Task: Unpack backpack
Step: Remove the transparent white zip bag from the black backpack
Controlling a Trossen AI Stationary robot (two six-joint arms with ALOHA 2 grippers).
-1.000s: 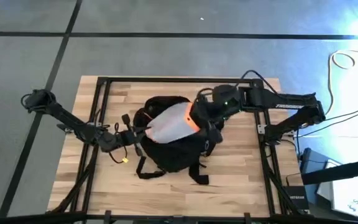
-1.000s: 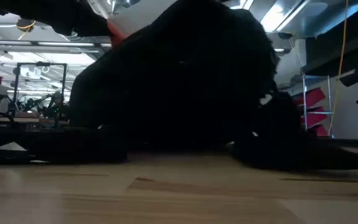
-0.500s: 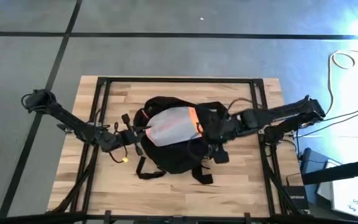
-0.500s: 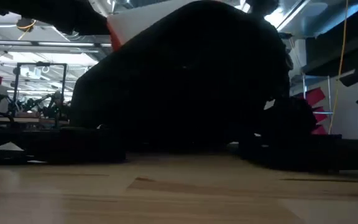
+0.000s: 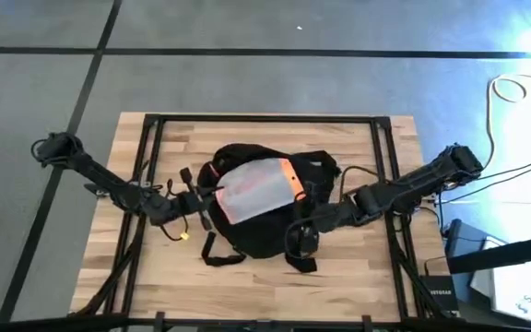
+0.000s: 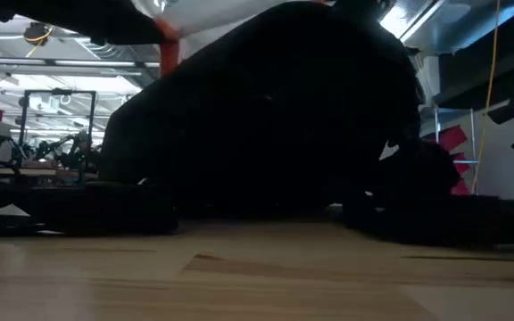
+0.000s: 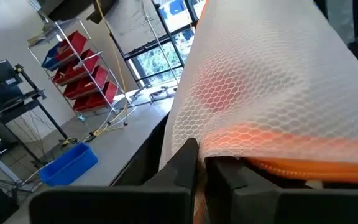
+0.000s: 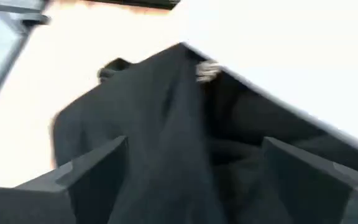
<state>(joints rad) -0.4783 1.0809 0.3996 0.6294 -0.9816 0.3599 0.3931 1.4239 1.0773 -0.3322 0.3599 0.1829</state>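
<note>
On the wooden bench [image 5: 146, 281], the left gripper [image 5: 198, 195] pinches the near-left edge of a white mesh pouch [image 5: 252, 189] with orange trim, its jaws nearly closed. The pouch lies across the black backpack [image 5: 261, 231] at the bench's centre. Right of it, the right gripper [image 5: 300, 242] hangs open over the backpack's near-right side, holding nothing.

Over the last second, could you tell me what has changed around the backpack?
The right tool swung from above the backpack's far right side, near the white mesh bag, down to its near edge, fingers open over black fabric. The left tool stayed shut on the mesh bag at the backpack's left. The backpack barely shifted.
</note>
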